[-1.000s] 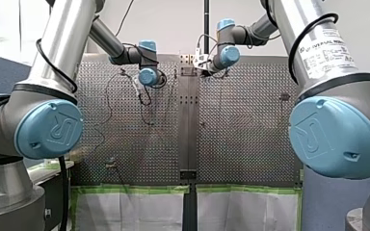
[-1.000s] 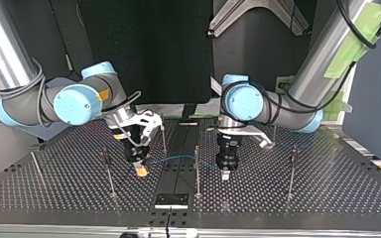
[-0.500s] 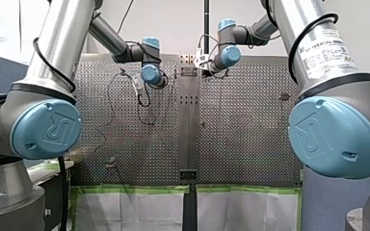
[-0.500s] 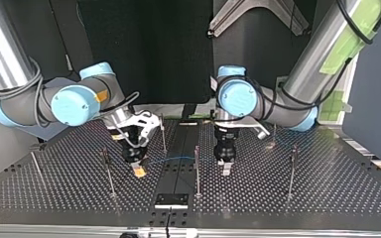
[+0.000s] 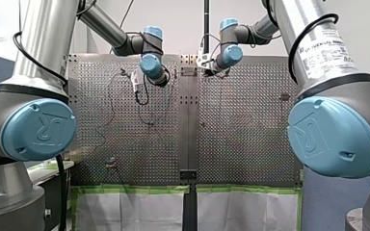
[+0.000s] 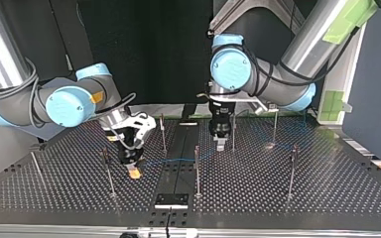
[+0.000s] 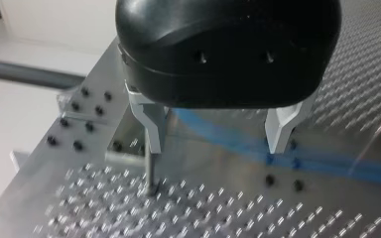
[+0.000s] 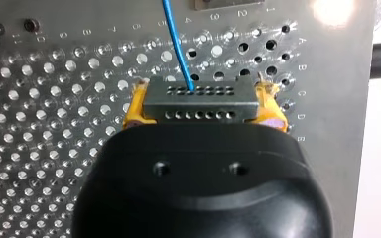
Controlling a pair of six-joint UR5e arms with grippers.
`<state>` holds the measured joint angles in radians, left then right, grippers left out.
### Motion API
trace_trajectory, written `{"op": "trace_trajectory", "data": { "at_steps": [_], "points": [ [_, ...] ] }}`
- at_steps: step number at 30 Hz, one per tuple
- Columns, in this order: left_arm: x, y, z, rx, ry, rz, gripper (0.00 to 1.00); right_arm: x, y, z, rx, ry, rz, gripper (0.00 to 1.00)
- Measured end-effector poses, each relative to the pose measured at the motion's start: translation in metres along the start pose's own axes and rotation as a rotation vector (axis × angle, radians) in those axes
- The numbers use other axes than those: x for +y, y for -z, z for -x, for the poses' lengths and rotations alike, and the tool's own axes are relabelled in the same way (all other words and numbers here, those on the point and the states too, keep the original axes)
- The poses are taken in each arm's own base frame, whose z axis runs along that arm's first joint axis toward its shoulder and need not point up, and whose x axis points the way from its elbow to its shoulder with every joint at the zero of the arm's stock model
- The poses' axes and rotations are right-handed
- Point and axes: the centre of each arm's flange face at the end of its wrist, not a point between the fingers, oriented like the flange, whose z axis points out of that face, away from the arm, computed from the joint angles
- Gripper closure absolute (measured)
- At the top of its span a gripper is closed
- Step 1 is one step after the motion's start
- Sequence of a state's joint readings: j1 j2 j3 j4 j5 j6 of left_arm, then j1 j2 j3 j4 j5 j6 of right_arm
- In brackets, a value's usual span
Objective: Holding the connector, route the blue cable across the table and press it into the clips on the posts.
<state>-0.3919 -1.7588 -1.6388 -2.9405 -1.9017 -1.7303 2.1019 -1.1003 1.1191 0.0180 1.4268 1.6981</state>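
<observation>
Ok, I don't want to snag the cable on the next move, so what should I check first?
1. Connector gripped: ok. My right gripper is shut on the connector.
2. Blue cable joined to the connector: ok.
3. My left gripper open: ok. The cable runs below its fingers, ungripped.
4. Left finger clear of the thin post beside it: cannot tell.
5. Cable seated at the middle post: cannot tell, too small.
</observation>
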Motion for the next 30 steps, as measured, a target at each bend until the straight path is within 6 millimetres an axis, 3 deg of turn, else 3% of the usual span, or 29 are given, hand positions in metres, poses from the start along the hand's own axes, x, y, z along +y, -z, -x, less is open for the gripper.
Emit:
{"op": "trace_trajectory", "data": {
  "at_steps": [7, 14, 19, 30],
  "points": [
    [-0.016, 0.034, 0.017, -0.01, 0.004, -0.052, 0.0, 0.001, 0.0, 0.0, -0.001, 0.0, 0.001, 1.0],
    [-0.034, 0.055, 0.043, -0.072, 0.028, -0.09, 0.0, 0.003, 0.0, -0.001, 0.0, 0.0, 0.004, 1.0],
    [-0.052, 0.059, 0.055, -0.114, 0.048, -0.1, 0.0, 0.005, 0.0, -0.002, 0.001, -0.001, 0.008, 1.0],
    [-0.083, 0.047, 0.046, -0.072, 0.018, -0.113, 0.0, 0.009, 0.0, -0.002, 0.002, -0.002, 0.013, 1.0]
  ]
}}
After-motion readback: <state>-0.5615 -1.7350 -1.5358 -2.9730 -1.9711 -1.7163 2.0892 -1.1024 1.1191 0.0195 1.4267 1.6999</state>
